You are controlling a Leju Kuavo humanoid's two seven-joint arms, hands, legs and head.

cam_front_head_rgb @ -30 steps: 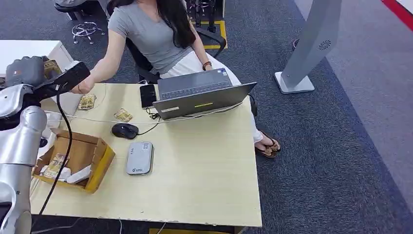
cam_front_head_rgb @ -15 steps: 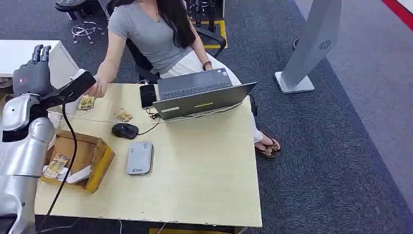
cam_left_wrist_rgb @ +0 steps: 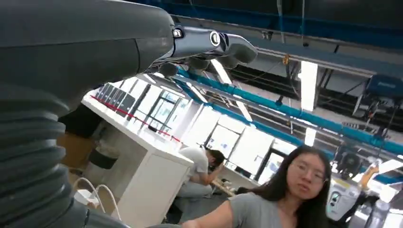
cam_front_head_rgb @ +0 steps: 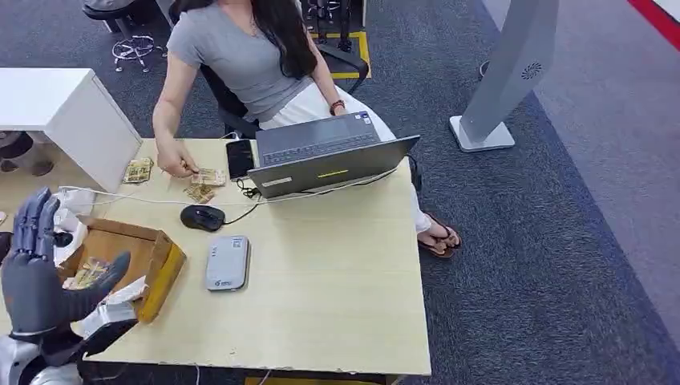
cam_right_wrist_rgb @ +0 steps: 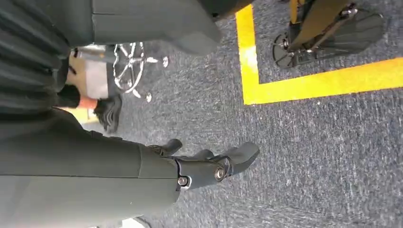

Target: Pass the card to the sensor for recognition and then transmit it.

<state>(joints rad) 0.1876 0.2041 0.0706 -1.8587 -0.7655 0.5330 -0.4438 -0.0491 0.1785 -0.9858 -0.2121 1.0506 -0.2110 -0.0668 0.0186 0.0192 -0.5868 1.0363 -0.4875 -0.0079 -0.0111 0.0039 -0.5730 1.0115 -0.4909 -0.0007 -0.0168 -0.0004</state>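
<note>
My left hand (cam_front_head_rgb: 38, 277) hovers at the table's near left corner, beside the cardboard box (cam_front_head_rgb: 164, 265), fingers spread upward and empty. Its fingers (cam_left_wrist_rgb: 209, 43) point toward the ceiling in the left wrist view. Several brownish cards (cam_front_head_rgb: 90, 271) lie in the box. The grey card sensor (cam_front_head_rgb: 228, 261) lies flat on the table right of the box. At the far side, a person's hand (cam_front_head_rgb: 176, 165) rests on a card (cam_front_head_rgb: 210, 177) on the table, next to two other cards (cam_front_head_rgb: 138, 170) (cam_front_head_rgb: 199, 193). My right hand (cam_right_wrist_rgb: 209, 166) hangs over the carpet, holding nothing.
A black mouse (cam_front_head_rgb: 202, 217) and its cable lie between the cards and the sensor. An open laptop (cam_front_head_rgb: 329, 156) and a dark phone (cam_front_head_rgb: 240, 158) stand at the far side before the seated person (cam_front_head_rgb: 240, 56). A white cabinet (cam_front_head_rgb: 64, 112) stands far left.
My left arm has drawn back from its raised reach toward the person to the near left corner, with nothing in the hand. The person took the card and laid it on the table.
</note>
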